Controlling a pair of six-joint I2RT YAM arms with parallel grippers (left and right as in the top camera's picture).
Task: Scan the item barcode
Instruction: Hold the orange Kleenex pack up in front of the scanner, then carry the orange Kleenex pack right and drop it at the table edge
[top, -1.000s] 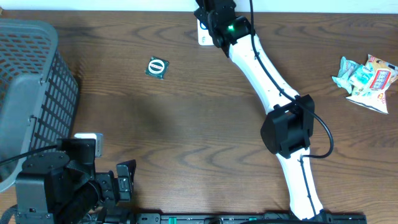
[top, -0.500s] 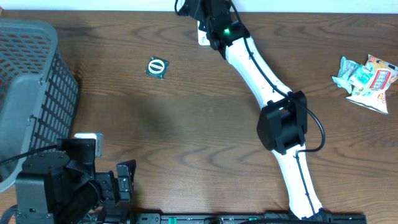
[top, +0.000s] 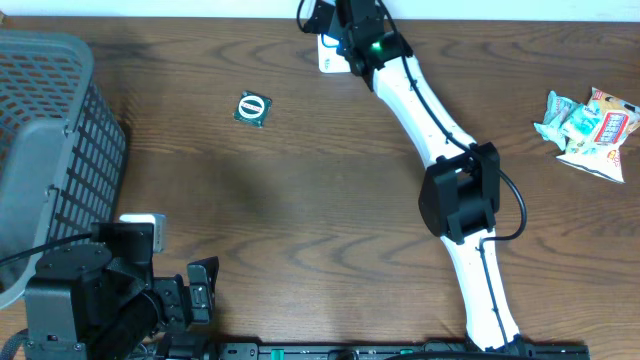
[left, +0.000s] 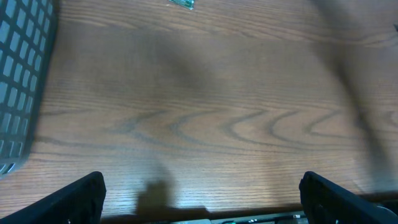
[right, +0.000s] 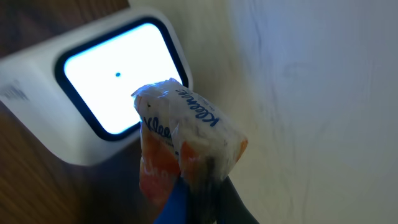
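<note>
At the left edge of the table (top: 300, 220) stands a grey basket (top: 50, 150), I think for items that are finished. Near the front left corner my left gripper (left: 202, 198) waits high over bare wood, its fingers spread wide and holding nothing. I judge it is parked there so that it does not block the way. Further back a small green packet (top: 253, 108) lies alone.

At the back edge, near the middle, is the scanner (right: 118, 81) with its window lit. My right gripper (right: 198, 190) pinches a tissue pack (right: 186, 140) by its lower end, fingers pressed tight on it. It holds the pack just in front of the window so that the code can be read. I judge the scan is in progress, but where the barcode sits I cannot tell. Near the right edge lie some snack bags (top: 590, 125), close together.
</note>
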